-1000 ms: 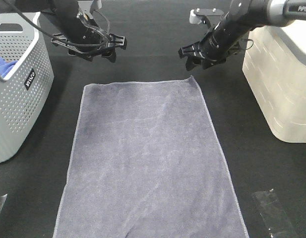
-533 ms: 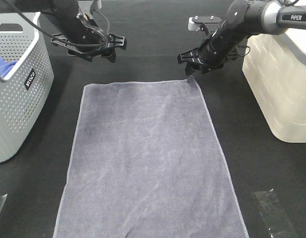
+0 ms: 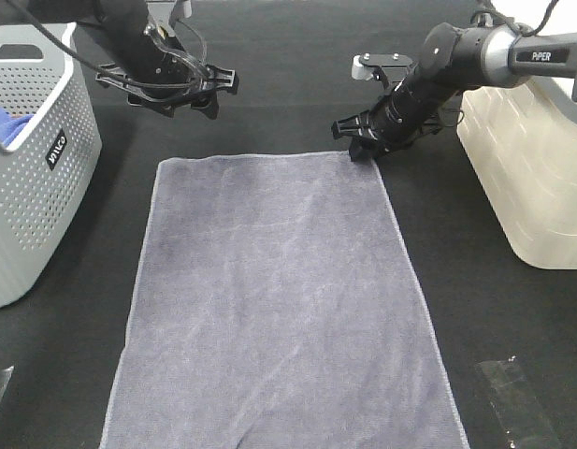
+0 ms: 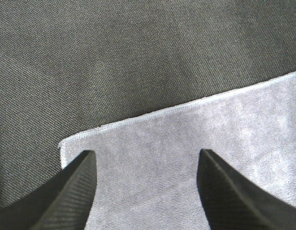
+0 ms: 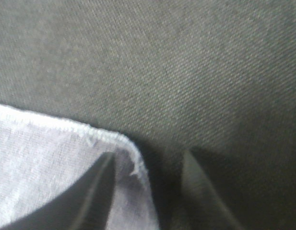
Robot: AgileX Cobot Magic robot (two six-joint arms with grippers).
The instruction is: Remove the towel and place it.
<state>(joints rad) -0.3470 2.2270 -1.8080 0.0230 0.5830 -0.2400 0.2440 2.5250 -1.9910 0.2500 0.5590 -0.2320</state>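
The grey-lavender towel (image 3: 279,299) lies flat on the black table, its long side running from far to near. My left gripper (image 3: 174,101) hovers open above the far left corner. In the left wrist view the towel (image 4: 195,163) corner shows between its fingers (image 4: 66,196) and below them, untouched. My right gripper (image 3: 356,142) is down at the far right corner. In the right wrist view the towel (image 5: 52,163) corner's hem sits in the gap between the two fingers (image 5: 90,196), which still stand apart.
A grey perforated basket (image 3: 36,187) holding a small blue cloth (image 3: 7,122) stands at the left. A cream bin (image 3: 531,168) stands at the right. A clear plastic scrap (image 3: 512,393) lies near the front right.
My right gripper has come down onto the towel's far right corner, and its fingers have drawn closer together. The left gripper and the towel have not moved.
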